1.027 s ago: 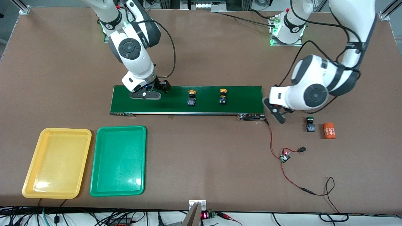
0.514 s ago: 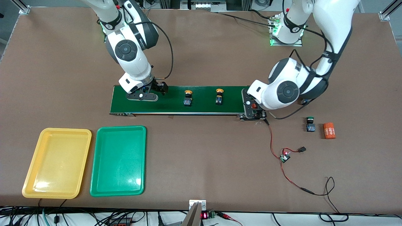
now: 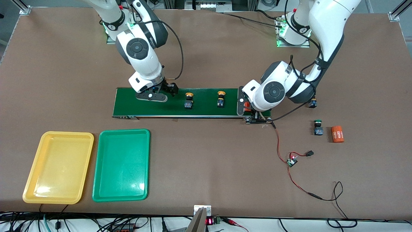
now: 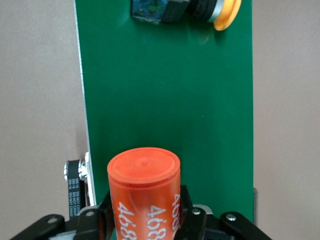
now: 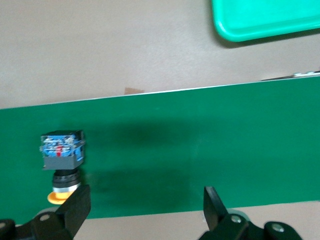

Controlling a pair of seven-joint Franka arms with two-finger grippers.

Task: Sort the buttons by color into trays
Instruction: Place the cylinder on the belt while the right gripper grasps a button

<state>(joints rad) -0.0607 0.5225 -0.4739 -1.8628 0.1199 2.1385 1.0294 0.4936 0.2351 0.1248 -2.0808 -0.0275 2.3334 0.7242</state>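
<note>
Conveyor belt (image 3: 193, 101) carried two yellow-capped buttons (image 3: 188, 100) (image 3: 220, 98), lying between the two grippers. The left gripper (image 3: 242, 103) hung over the belt's end toward the left arm, its fingers clamped on an orange "4680" cylinder (image 4: 145, 192), probably to set it on the belt. The right gripper (image 3: 154, 93) waited over the other end, jaws spread and empty, likely to catch the nearest button. A green-capped button (image 3: 318, 127) stood on the table beside another orange cylinder (image 3: 337, 134). The yellow tray (image 3: 43, 140) and green tray (image 3: 103, 135) held nothing.

"4680" on orange cylinder (image 3: 337, 134)
</note>
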